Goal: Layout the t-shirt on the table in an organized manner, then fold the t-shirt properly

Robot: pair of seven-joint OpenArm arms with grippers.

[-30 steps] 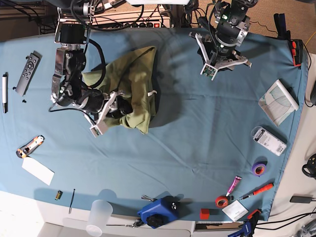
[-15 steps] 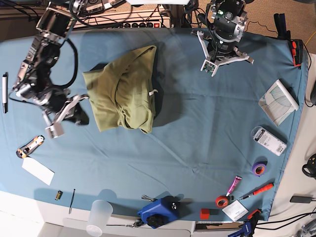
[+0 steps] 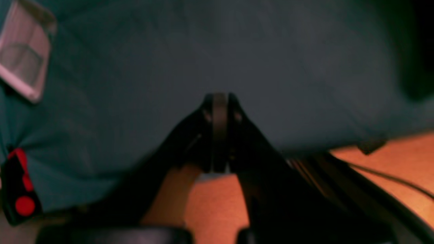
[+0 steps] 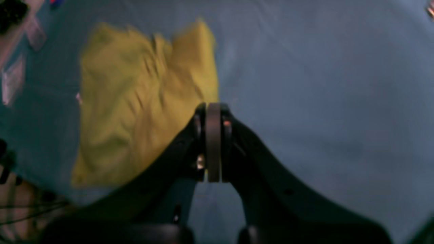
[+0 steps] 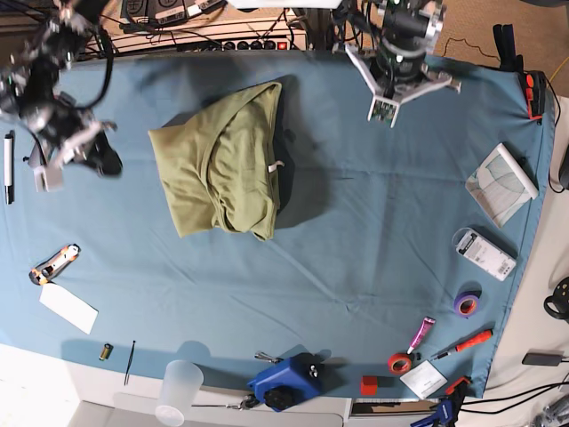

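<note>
Currently t-shirt (image 5: 220,160) bunched in a folded heap on the table (image 5: 373,231), upper-left of centre – small white tag (image 5: 276,166) on its right edge. Left gripper (image 3: 219,101) pressed together, empty, over bare cloth at the far edge. Right gripper (image 4: 213,112) pinched tight on nothing, clear of the shirt – blurred.
</note>
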